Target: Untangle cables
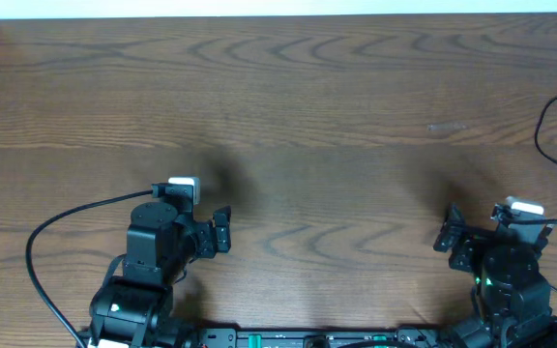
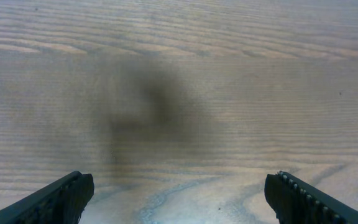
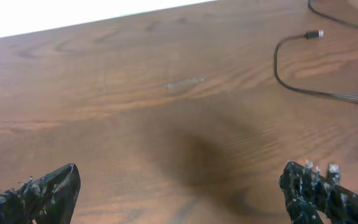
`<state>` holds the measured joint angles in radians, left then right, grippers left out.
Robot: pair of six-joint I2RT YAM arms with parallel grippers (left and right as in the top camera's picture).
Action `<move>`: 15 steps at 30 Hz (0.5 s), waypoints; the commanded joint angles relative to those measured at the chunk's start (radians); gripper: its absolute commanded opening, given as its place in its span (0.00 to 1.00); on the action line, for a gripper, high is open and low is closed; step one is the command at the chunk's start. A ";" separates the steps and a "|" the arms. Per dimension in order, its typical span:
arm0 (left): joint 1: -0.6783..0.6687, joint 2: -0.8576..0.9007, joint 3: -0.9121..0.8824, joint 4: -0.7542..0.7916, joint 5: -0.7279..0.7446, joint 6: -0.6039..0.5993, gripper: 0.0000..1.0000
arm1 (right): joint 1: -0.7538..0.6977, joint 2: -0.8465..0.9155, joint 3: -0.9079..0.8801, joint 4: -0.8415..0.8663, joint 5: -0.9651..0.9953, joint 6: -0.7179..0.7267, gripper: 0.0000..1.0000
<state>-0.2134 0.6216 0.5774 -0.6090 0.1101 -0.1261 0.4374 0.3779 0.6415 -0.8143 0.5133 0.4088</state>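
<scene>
So from the overhead, both arms sit along the near edge of the desk (image 1: 307, 97), the left claw (image 1: 222, 230) toward the near-left corner and the right claw (image 1: 449, 232) toward the near-right one. Both are released with nothing in them. The cables (image 1: 542, 130) are way over at the right edge: a thin black cord bows in from that edge and runs back off it, so we only get part of the bunch. The thicker wire (image 1: 32, 251) looping off the left arm belongs to the robot, so we ignore it. In the left wrist view it's just bare wood and a soft shadow between two wide-apart fingertips (image 2: 67, 196), no cord anywhere. The right wrist view is the useful one. Its jaws are spread wide and empty, and the cords lie ahead and off to the right, well apart from the fingers. One cord ends in a small silver plug (image 3: 316, 34), curves down to the left, then runs out toward the right edge, so its long stretch lies roughly across the claw's line of approach. A second cord crosses the far right corner of that view, and whether the two are actually tangled we can't tell. Our guess is the right arm is clearly nearer and would need to reach forward and right.
</scene>
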 commanded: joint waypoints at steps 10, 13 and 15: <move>-0.001 -0.004 0.001 -0.033 0.025 0.021 0.94 | -0.040 0.014 -0.010 0.171 -0.084 -0.264 0.99; -0.001 -0.004 0.001 -0.033 0.053 0.021 0.94 | -0.105 0.036 -0.014 0.172 -0.106 -0.257 0.99; -0.001 -0.004 0.001 -0.033 0.063 0.021 0.94 | -0.150 0.052 -0.018 0.184 -0.149 -0.276 0.99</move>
<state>-0.2134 0.6216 0.5774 -0.6399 0.1425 -0.1226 0.3412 0.4072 0.6376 -0.6399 0.4065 0.1692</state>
